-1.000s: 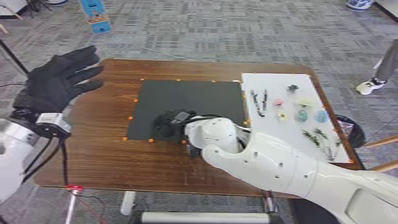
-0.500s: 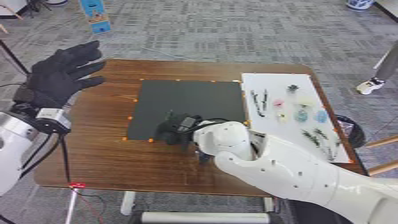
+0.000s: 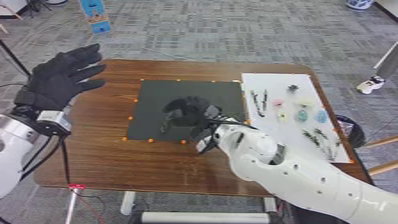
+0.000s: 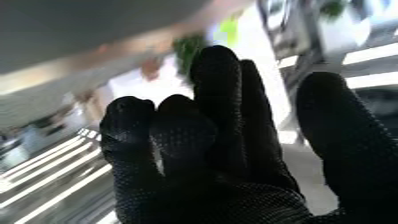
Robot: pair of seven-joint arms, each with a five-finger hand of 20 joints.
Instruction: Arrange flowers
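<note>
Black glove fabric covers the right hand [image 3: 188, 112], which in the head view has moved from near the closer edge of the dark mat [image 3: 200, 88] to farther over its middle, the forearm swinging with it. That suggests a placing or adjusting move on the mat, though whether a stem has just been let go there is a guess. The left hand [image 3: 62, 80], left of the mat, has barely shifted and hangs with its fingers spread. Right of the mat, on the white sheet [image 3: 266, 82], lie the dark twigs [image 3: 258, 102], pink flower [image 3: 278, 102], blue flower [image 3: 322, 116] and leafy sprigs [image 3: 316, 137]. What lies under the right hand is hidden; a thin dark shape beside it could be a finger or a stem.

In the right wrist view, the fingers are partly curled, the thumb apart from them. Blurred greenery [image 4: 188, 47] shows by the fingertips; I cannot tell if it touches them.
</note>
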